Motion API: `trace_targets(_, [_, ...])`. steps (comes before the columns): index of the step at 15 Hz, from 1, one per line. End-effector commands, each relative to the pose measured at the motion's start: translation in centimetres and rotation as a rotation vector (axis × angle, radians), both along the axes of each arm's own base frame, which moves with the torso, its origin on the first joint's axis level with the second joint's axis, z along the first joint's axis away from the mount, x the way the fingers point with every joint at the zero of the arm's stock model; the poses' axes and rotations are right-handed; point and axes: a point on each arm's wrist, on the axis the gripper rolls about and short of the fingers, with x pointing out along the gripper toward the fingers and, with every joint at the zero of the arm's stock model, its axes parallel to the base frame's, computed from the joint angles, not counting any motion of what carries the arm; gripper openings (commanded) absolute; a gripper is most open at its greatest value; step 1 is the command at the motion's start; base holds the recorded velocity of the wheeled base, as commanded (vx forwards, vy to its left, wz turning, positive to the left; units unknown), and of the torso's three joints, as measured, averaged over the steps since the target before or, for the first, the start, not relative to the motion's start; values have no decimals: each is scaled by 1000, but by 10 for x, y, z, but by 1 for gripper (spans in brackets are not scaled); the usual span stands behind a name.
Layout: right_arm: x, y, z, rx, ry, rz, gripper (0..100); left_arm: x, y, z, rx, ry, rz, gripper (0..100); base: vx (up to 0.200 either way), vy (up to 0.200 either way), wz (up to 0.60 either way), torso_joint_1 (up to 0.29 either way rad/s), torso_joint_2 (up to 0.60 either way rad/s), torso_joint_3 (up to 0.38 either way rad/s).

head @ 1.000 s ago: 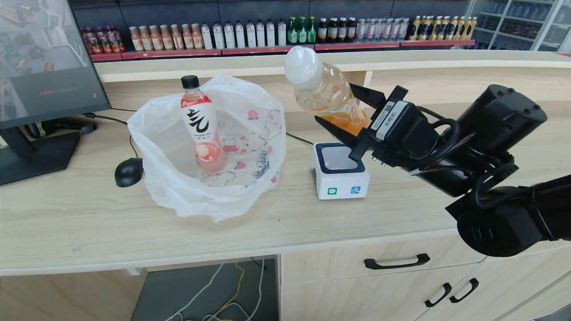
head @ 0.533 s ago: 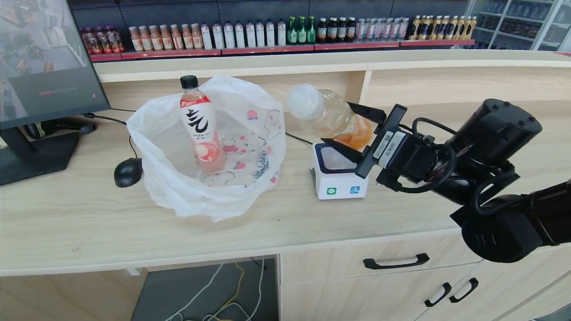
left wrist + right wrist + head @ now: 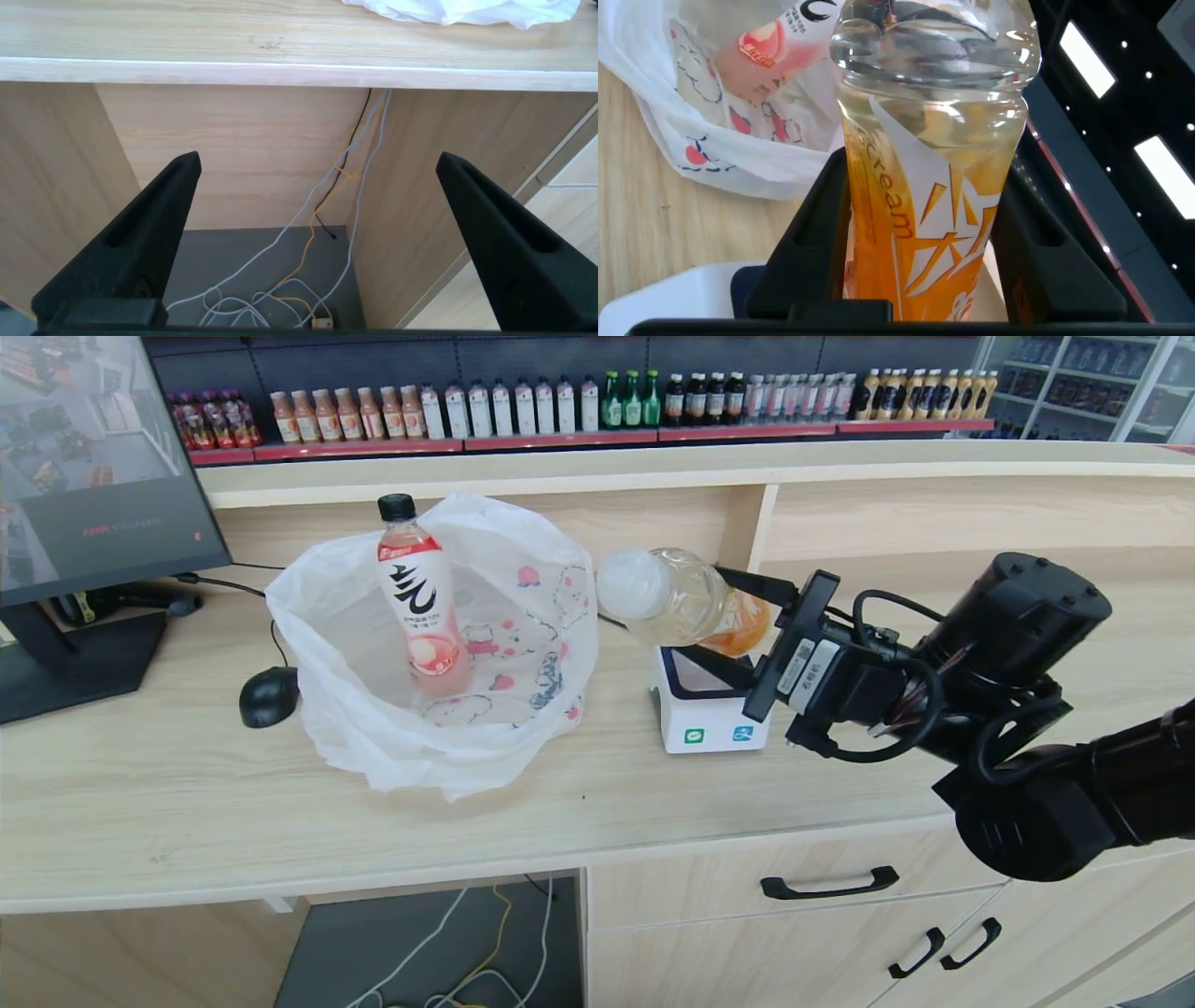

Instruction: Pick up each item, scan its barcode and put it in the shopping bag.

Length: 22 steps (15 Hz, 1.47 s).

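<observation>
The orange bottle (image 3: 681, 602) lies nearly level at the frame's centre, just above the white scanner (image 3: 709, 721), clamped by the right gripper (image 3: 702, 612). Left of it sits the shopping bag (image 3: 551, 607) (a pink bottle (image 3: 420, 607) upright inside). The left gripper (image 3: 318, 168) has its fingers spread wide.

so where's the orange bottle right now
In the head view the orange bottle is held tipped sideways in the right hand, right of centre, just above the white scanner, cap pointing toward the shopping bag.
</observation>
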Motion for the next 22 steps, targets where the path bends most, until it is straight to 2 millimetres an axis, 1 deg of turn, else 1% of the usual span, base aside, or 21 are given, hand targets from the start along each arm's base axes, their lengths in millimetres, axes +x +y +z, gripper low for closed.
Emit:
trace_targets(1, [0, 0, 0, -1, -2, 1, 0, 0, 0, 0, 0, 0, 0, 100, 0, 0, 0, 0, 0, 0])
trace_targets(17, [2, 1, -1, -8, -6, 16, 0, 0, 0, 0, 0, 0, 0, 100, 0, 0, 0, 0, 0, 0])
trace_targets(22, [5, 2, 4, 9, -10, 17, 0, 0, 0, 0, 0, 0, 0, 100, 0, 0, 0, 0, 0, 0])
